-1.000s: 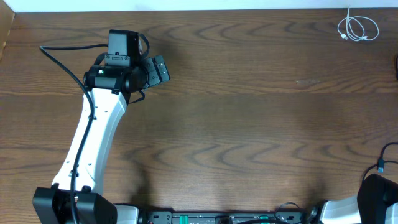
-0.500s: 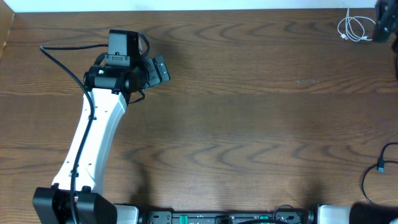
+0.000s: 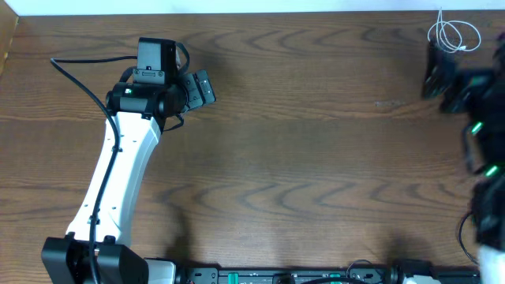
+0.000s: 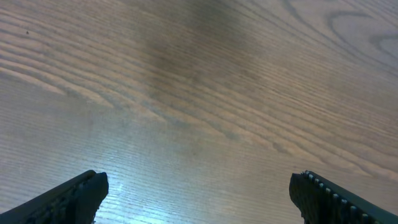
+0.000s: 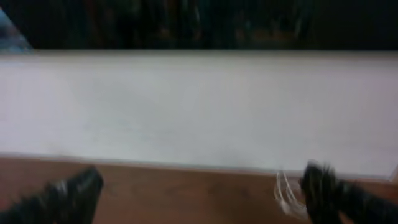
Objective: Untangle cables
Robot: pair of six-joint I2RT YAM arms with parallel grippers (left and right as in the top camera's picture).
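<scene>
A thin white cable (image 3: 454,32) lies coiled at the far right corner of the table; it also shows blurred in the right wrist view (image 5: 285,192), just left of the right finger. A black cord runs along my left arm. My right gripper (image 3: 435,69) is motion-blurred, just in front of the white cable, with its jaws wide apart and empty (image 5: 199,194). My left gripper (image 3: 203,87) hovers over bare wood at the far left, open and empty (image 4: 199,194).
The white back wall (image 5: 199,106) runs just behind the table's far edge (image 3: 252,12). The left arm (image 3: 118,173) stretches from the near left edge. The right arm (image 3: 483,158) fills the right edge.
The right arm has swung into view along the right edge, up toward the white cable. The left arm has not moved.
</scene>
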